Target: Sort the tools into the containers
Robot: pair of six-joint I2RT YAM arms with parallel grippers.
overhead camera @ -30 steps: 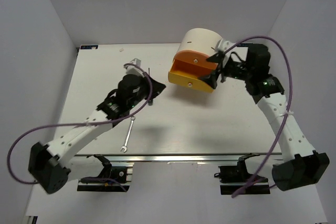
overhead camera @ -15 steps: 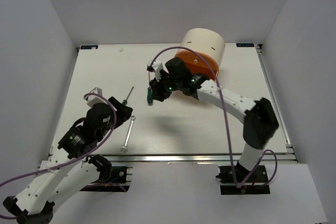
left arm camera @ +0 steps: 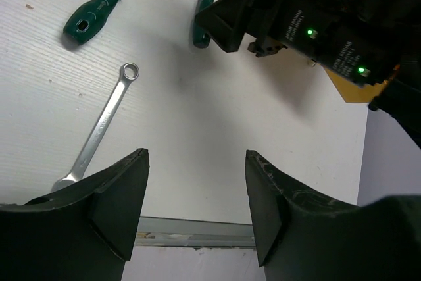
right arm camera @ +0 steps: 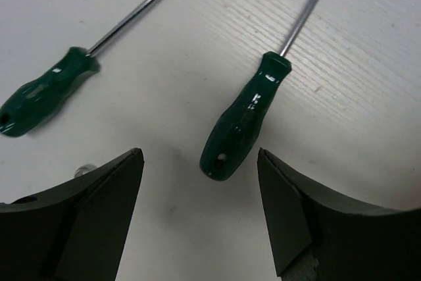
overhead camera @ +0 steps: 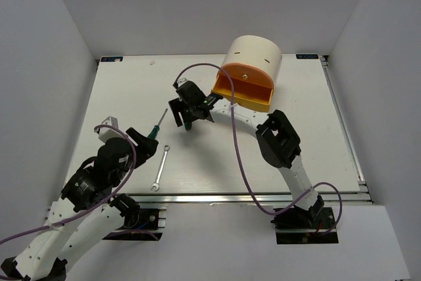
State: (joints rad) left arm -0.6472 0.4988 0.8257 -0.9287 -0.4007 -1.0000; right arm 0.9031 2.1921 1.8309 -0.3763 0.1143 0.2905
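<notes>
Two green-handled screwdrivers lie on the white table. One (right arm camera: 242,122) has its handle end just ahead of my open right gripper (right arm camera: 199,156), between the fingers' lines but untouched. The other (right arm camera: 45,95) lies to its left, and shows in the top view (overhead camera: 156,125) too. A silver wrench (overhead camera: 160,169) lies nearer the front edge. My left gripper (left arm camera: 196,156) is open and empty, hanging above bare table short of the wrench (left arm camera: 102,129). The cream drum cabinet (overhead camera: 255,56) stands at the back with its orange drawer (overhead camera: 245,91) pulled out. My right gripper (overhead camera: 187,120) hangs left of the drawer.
The right arm's black wrist (left arm camera: 296,24) fills the upper right of the left wrist view, close to the screwdriver (left arm camera: 204,16) under it. A purple cable (overhead camera: 233,136) loops over the table's middle. The metal rail (overhead camera: 217,197) marks the near edge.
The right gripper has shifted left and now stands open over a screwdriver lying on the table. The orange drawer shows pulled out again. The left arm has drawn back a good way.
</notes>
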